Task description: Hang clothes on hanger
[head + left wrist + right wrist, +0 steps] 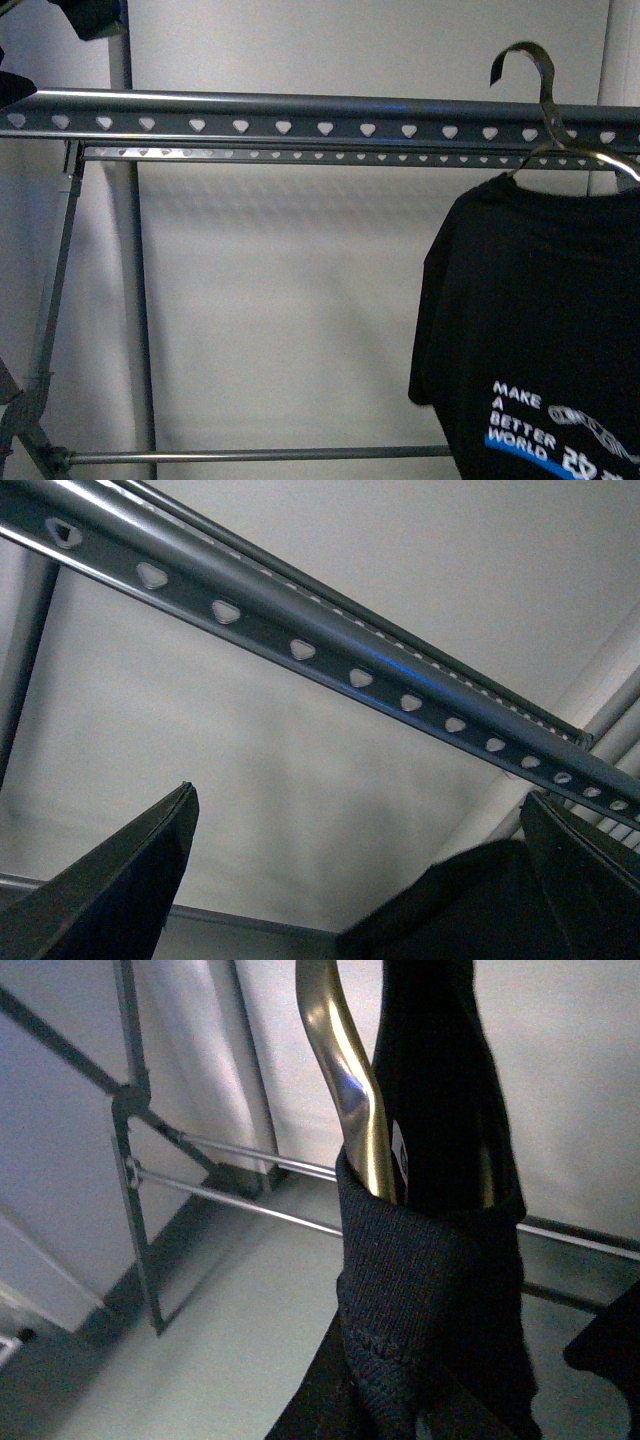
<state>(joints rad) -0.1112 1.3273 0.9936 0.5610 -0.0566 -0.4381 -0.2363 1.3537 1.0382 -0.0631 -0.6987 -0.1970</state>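
Legs of the large grey metal drying rack (45,330) slant down at the far left, and its long rail of heart-shaped holes (300,127) runs level across the front view. The left hand (360,790) hovers near the rail's left end, fingers apart and holding nothing. Further right, a small shiny metal clothes hanger (540,100) carries the black short-sleeved T-shirt (530,300). Its hook stands above the rail and its neck crosses in front, so I judge the hook must next come over and down, across the rail's long axis. The right arm is nearer. The right hand grips the hanger among the black cloth. White print reads "MAKE A BETTER WORLD" (518,420); a white collar tag (400,1155) is unreadable.
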